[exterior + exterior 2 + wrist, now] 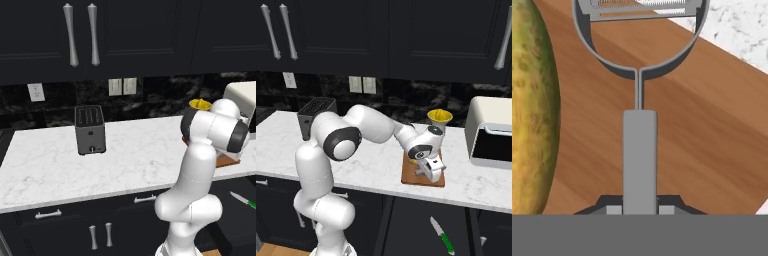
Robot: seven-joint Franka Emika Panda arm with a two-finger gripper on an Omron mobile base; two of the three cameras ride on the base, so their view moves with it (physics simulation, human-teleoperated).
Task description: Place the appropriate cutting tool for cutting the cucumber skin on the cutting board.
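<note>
In the hand view my gripper point(640, 208) is shut on the grey handle of a peeler point(639, 145), whose round head with its blade points toward the top edge. Right under it is the reddish-brown cutting board point(702, 130); I cannot tell whether the peeler touches it. The yellowish-green cucumber point(532, 100) lies on the board along the left edge, beside the peeler. In the right base view my gripper point(431, 173) is low over the cutting board point(412, 179) at the counter's front. The left base view shows a corner of the cutting board point(227, 160) behind my arm.
A yellow-topped cup point(440, 118) stands just behind the board. A white appliance point(491, 132) sits to its right, a dark toaster point(90, 130) far to the left. A green-handled knife point(442, 236) shows below the counter front. Bare marble counter point(140, 155) lies between toaster and board.
</note>
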